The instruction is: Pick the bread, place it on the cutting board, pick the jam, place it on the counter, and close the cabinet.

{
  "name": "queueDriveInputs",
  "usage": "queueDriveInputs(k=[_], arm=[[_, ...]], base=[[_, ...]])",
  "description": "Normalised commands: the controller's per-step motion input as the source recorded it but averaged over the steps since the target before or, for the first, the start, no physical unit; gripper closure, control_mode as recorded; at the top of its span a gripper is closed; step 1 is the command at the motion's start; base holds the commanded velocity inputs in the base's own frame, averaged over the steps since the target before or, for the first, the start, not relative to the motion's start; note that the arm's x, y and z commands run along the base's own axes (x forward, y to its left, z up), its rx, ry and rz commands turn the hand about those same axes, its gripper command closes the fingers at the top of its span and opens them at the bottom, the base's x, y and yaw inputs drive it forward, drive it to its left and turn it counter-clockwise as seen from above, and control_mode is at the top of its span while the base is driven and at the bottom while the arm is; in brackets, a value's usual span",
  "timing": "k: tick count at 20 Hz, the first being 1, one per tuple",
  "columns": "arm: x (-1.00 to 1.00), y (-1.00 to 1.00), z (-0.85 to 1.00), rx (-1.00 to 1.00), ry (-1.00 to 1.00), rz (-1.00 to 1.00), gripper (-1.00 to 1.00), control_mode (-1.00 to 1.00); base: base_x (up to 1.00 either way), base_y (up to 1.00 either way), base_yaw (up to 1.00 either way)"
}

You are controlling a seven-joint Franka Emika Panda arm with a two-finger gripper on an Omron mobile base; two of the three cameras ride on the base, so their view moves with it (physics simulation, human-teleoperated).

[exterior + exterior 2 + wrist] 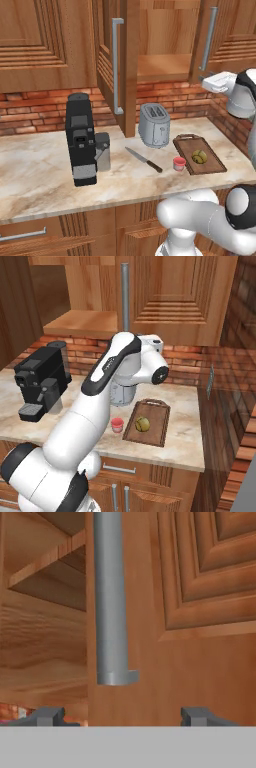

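Note:
The olive-brown bread (199, 156) (142, 424) lies on the dark cutting board (212, 163) (155, 432). Just left of the board, the small red jam (179, 163) (117, 425) stands on the marbled counter (40, 170) (185, 416). Both cabinet doors stand open, showing the shelf (165, 65) (82, 323). My gripper (204, 79) (122, 717) is open and holds nothing. It is raised at the right door (225, 30) (200, 612), facing the lower end of the door's grey bar handle (209, 40) (125, 296) (111, 597).
A silver toaster (154, 125) stands behind the board, and a knife (144, 160) lies left of the jam. A black coffee machine (81, 140) (40, 381) sits further left. The left door (127, 60) juts out over the counter. A brick wall (45, 107) backs the counter.

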Motion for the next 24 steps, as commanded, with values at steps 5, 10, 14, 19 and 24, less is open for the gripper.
queueDriveInputs(k=[5, 10, 14, 19, 24], arm=[[0.45, 0.0, 0.0, 0.0, 0.0, -0.05, -1.0, -1.0], [0.38, 0.0, 0.0, 0.0, 0.0, -0.04, -1.0, -1.0], [0.21, 0.0, 0.0, 0.0, 0.0, -0.02, -1.0, -1.0], [0.08, 0.0, 0.0, 0.0, 0.0, -0.01, -1.0, -1.0], [-0.3, 0.02, 0.0, 0.0, 0.0, 0.0, -1.0, -1.0]], base=[[0.0, 0.0, 0.0], [0.0, 0.0, 0.0], [0.0, 0.0, 0.0], [0.0, 0.0, 0.0], [0.0, 0.0, 0.0]])
